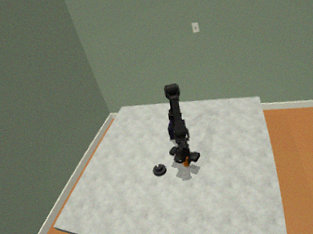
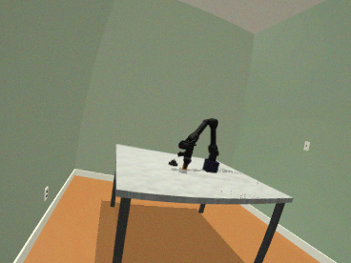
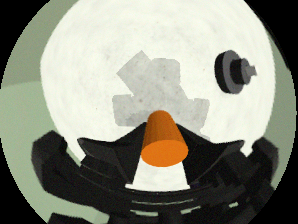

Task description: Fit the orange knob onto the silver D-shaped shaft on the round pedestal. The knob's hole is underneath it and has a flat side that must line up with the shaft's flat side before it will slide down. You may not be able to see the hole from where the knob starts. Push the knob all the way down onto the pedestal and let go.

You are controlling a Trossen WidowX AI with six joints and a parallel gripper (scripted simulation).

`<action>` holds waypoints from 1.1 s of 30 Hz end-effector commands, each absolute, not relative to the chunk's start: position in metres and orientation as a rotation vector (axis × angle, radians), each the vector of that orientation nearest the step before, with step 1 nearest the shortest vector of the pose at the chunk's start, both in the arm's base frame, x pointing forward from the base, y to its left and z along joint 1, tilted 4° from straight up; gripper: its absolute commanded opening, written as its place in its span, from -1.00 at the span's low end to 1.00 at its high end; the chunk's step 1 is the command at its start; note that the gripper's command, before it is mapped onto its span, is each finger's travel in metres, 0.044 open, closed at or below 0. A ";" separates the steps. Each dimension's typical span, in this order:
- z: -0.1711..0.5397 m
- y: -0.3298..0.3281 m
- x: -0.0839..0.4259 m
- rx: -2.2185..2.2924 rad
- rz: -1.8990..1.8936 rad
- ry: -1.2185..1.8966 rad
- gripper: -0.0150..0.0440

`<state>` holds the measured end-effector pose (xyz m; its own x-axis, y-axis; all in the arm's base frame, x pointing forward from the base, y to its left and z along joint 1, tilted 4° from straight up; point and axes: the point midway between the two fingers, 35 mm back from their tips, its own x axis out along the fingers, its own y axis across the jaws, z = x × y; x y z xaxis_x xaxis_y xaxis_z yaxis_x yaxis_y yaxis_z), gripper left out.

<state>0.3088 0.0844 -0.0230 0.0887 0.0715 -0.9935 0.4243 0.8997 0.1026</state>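
The orange knob (image 1: 186,163) (image 2: 184,167) (image 3: 164,153) is between the fingertips of my gripper (image 3: 160,125), which is shut on it from both sides. It is at table height, and I cannot tell whether it touches the table. Its plain round end faces the wrist camera, and its hole is hidden. The dark round pedestal (image 1: 160,170) (image 2: 173,163) (image 3: 228,72) stands apart from the knob, to its left in the top view and at the upper right in the wrist view. The short grey shaft (image 3: 252,70) sticks up from its middle; its flat side is not clear.
The pale mottled table (image 1: 134,203) (image 2: 143,176) carries the arm, whose base (image 2: 211,165) stands behind the knob, away from the top camera. The arm's shadow (image 3: 160,75) falls on the table around the knob. The table's left edge lies beyond the pedestal in the top view.
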 end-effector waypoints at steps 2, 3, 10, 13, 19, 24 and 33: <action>-0.007 0.084 0.314 0.415 -0.272 1.459 -0.49; -0.004 0.084 0.314 0.415 -0.272 1.460 -0.49; 0.017 0.082 0.316 0.415 -0.272 1.470 -0.49; 0.026 0.082 0.317 0.415 -0.272 1.474 -0.49; 0.045 0.080 0.317 0.419 -0.274 1.479 -0.49; 0.061 0.079 0.317 0.418 -0.274 1.487 -0.49; 0.090 0.075 0.315 0.415 -0.273 1.503 -0.49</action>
